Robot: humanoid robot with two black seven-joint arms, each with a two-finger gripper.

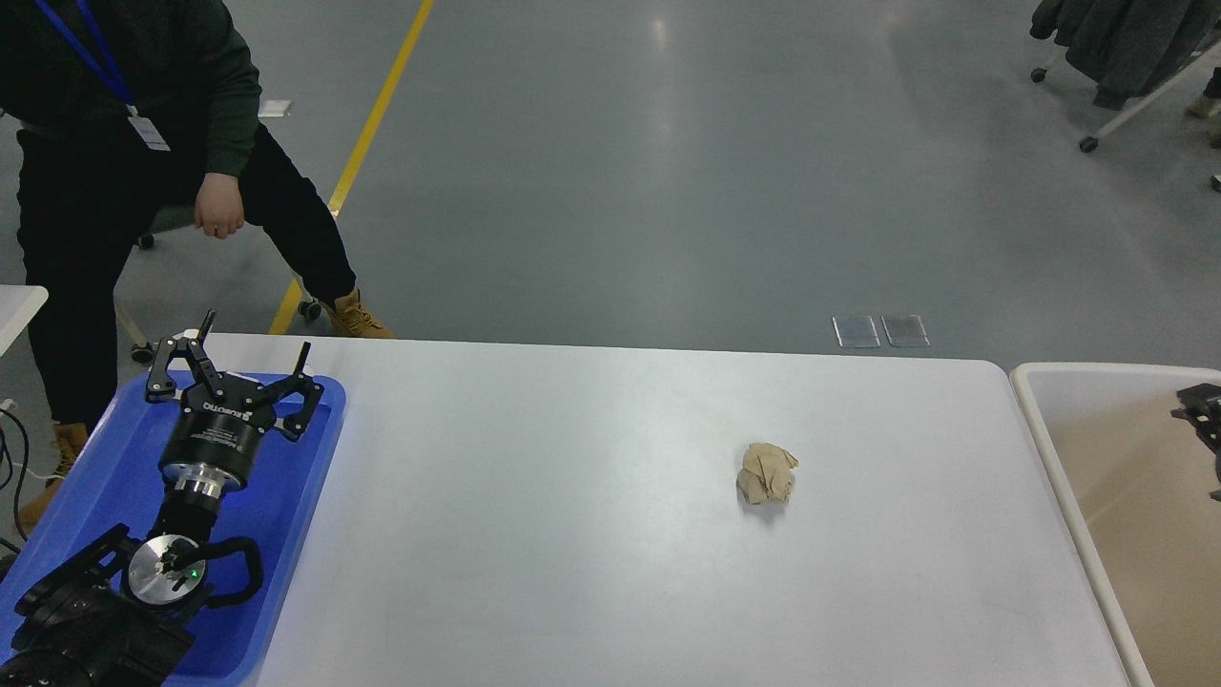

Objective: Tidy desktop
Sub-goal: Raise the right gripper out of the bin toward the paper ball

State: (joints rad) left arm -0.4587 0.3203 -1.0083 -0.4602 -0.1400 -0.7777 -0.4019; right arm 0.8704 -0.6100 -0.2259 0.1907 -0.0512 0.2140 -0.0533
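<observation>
The desktop (610, 534) is a large white tabletop with rounded corners. A crumpled beige paper ball (766, 473) lies on it, right of centre. My left gripper (256, 343) is open and empty, fingers spread wide, held over the far end of the blue tray (286, 534) at the left, far from the paper ball. A dark part of my right arm (1202, 410) shows at the right edge over the beige bin (1040, 429); its fingers cannot be told apart.
A seated person in dark clothes and tan boots (358, 315) is just beyond the table's far left corner. A coat rack on wheels (1116, 57) stands far back right. Grey floor with a yellow line lies beyond the table.
</observation>
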